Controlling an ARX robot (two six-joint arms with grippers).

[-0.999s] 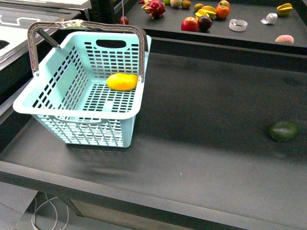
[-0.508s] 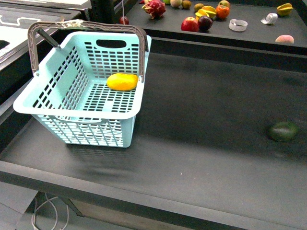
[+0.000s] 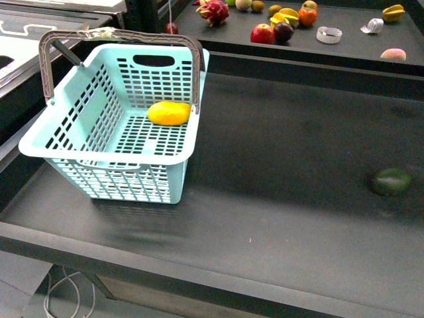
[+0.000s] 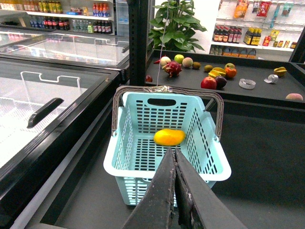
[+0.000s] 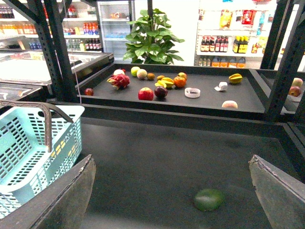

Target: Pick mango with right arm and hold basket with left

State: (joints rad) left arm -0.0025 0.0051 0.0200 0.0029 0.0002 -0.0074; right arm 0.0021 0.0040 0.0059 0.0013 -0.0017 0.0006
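The mango (image 3: 169, 112) – smooth, likely slippery – sits in the basket (image 3: 59, 142); span its short axis with the wide-open right tool (image 5: 172, 191), while the left tool (image 4: 174, 188) – closed, empty – takes the stiff rim.

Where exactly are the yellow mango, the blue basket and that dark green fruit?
mango (image 3: 169, 112), front view, middle of its yellow skin.
basket (image 3: 106, 156), front view, near rim of the turquoise wall.
dark green fruit (image 5: 208, 199), right wrist view, centre of its top.
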